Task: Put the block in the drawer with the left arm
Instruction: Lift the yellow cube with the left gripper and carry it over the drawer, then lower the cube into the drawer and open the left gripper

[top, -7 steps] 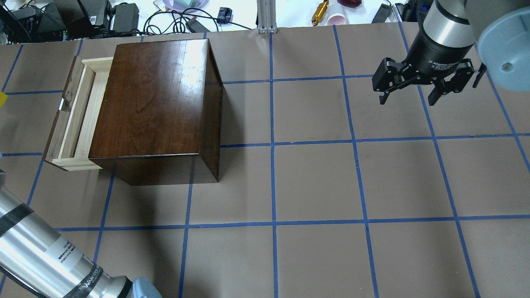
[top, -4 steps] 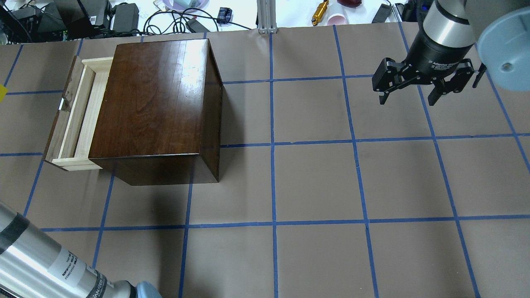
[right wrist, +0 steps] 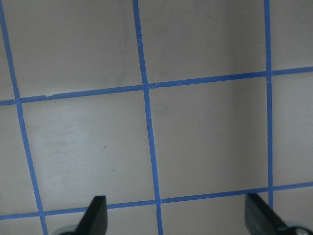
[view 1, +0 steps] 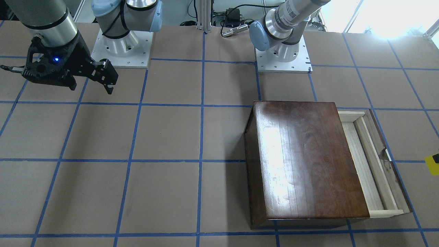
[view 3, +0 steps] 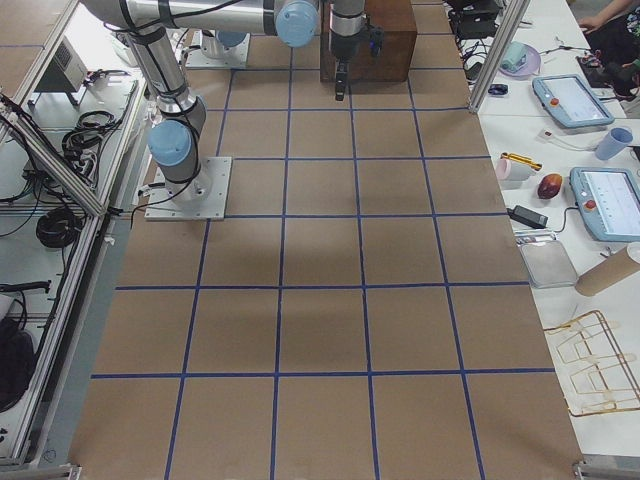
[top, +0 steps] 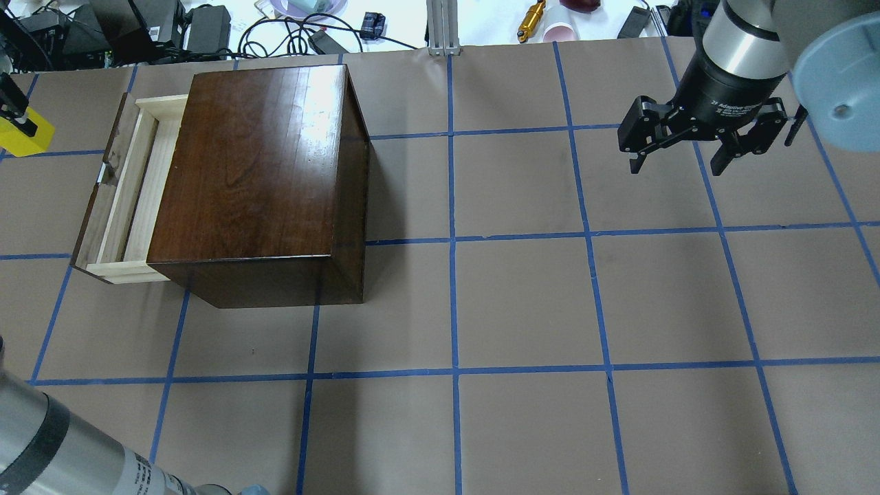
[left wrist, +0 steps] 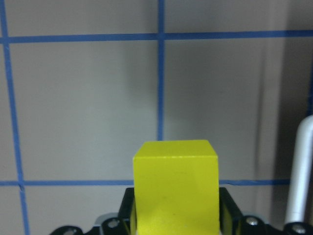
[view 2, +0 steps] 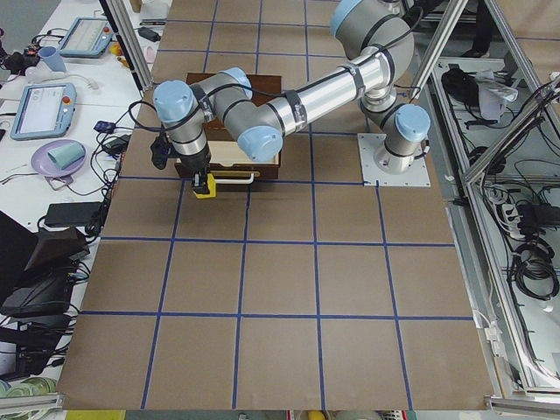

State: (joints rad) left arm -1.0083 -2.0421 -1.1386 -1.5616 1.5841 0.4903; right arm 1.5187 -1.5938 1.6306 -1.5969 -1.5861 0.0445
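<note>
My left gripper (view 2: 202, 178) is shut on the small yellow block (top: 27, 134), with one black finger (top: 14, 103) showing at the overhead view's left edge. The block sits low in the left wrist view (left wrist: 176, 183) and shows at the front-facing view's right edge (view 1: 432, 164). It hangs above the table just outside the drawer's dark front panel. The pale wood drawer (top: 127, 185) stands pulled open from the dark-brown box (top: 261, 172); it also shows in the front-facing view (view 1: 372, 164). My right gripper (top: 677, 167) is open and empty, far right.
A silver handle (left wrist: 298, 171) on the drawer front shows at the left wrist view's right edge. Cables, boxes and cups lie beyond the table's far edge (top: 206, 27). The table (top: 522, 295) is brown with blue tape lines.
The yellow block and my left gripper's finger have moved into the overhead view from its left edge, toward the drawer. My left forearm has slid down and right in that view. My right arm has not moved.
</note>
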